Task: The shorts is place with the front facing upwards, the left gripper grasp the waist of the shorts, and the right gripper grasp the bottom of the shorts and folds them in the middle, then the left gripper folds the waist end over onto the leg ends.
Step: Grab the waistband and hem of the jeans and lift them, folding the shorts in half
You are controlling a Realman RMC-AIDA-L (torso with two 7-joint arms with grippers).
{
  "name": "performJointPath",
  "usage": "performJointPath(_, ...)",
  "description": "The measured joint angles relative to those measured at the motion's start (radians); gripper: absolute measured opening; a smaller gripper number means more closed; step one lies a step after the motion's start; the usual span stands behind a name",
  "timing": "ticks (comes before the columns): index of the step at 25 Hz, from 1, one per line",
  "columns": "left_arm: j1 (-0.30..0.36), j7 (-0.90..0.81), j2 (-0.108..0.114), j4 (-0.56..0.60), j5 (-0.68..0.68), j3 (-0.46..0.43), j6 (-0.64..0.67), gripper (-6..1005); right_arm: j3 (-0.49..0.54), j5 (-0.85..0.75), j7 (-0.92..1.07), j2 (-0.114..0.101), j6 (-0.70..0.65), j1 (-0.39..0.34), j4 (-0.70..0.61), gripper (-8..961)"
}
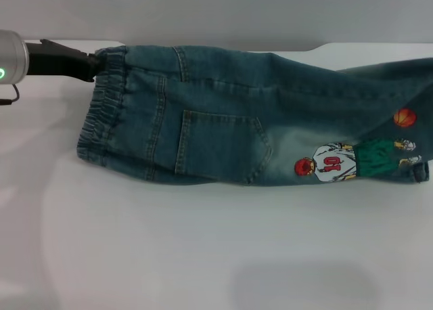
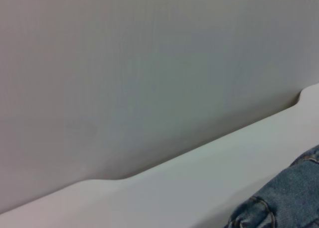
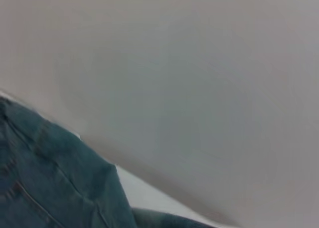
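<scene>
The blue denim shorts lie across the white table, folded in half lengthwise, pocket side up. The ruffled elastic waist is at the left. The leg ends with the cartoon prints are at the right. My left gripper comes in from the left and is shut on the waist's far corner. The left wrist view shows a bit of the shorts, and the right wrist view shows a fold of the shorts. The right gripper is out of view.
The far right part of the shorts runs off the head view's right edge. Behind the table stands a plain grey wall. Bare white table surface lies in front of the shorts.
</scene>
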Motion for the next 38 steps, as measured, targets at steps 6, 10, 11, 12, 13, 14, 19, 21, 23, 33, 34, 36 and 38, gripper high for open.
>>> performJointPath(6,-0.007,0.007,0.000,-0.017,-0.001,0.001,-0.004,30,0.011,0.118,-0.050,0.000,-0.033,-0.046,-0.029,1)
performJointPath(10,-0.008,0.007,0.000,-0.021,-0.001,0.001,-0.006,30,0.012,0.128,-0.040,0.000,-0.037,-0.068,-0.063,1)
performJointPath(11,-0.008,0.007,0.000,-0.025,-0.001,0.001,-0.006,30,0.015,0.129,-0.022,0.001,-0.046,-0.079,-0.081,1)
performJointPath(12,-0.008,0.007,0.000,-0.026,-0.001,0.002,-0.006,30,0.015,0.129,-0.022,0.001,-0.046,-0.079,-0.081,1)
performJointPath(13,-0.009,0.007,0.001,-0.028,-0.001,0.002,-0.007,30,0.020,0.129,-0.013,0.001,-0.053,-0.084,-0.088,1)
performJointPath(14,-0.009,0.007,0.001,-0.028,-0.001,0.002,-0.007,30,0.027,0.130,-0.005,0.001,-0.062,-0.086,-0.092,1)
performJointPath(19,-0.010,0.008,0.001,-0.028,-0.001,0.002,-0.015,30,0.051,0.114,0.032,0.001,-0.115,-0.092,-0.095,1)
performJointPath(21,-0.012,0.008,0.001,-0.028,-0.001,0.002,-0.018,30,0.056,0.105,0.041,0.001,-0.126,-0.097,-0.094,1)
performJointPath(23,-0.015,0.008,0.002,-0.028,-0.001,0.005,-0.022,30,0.065,0.102,0.042,0.001,-0.127,-0.099,-0.082,1)
performJointPath(33,-0.030,0.008,0.001,-0.028,-0.001,0.017,-0.032,31,0.071,0.031,0.038,-0.008,-0.070,-0.051,0.065,1)
performJointPath(34,-0.030,0.008,0.001,-0.028,-0.001,0.017,-0.032,31,0.068,0.023,0.038,-0.008,-0.061,-0.046,0.074,1)
performJointPath(36,-0.031,0.007,0.001,-0.027,-0.001,0.031,-0.046,31,0.066,0.015,0.037,-0.008,-0.049,-0.037,0.093,1)
performJointPath(38,-0.032,0.005,0.000,-0.028,-0.001,0.037,-0.052,31,0.065,0.015,0.037,-0.010,-0.037,-0.029,0.106,1)
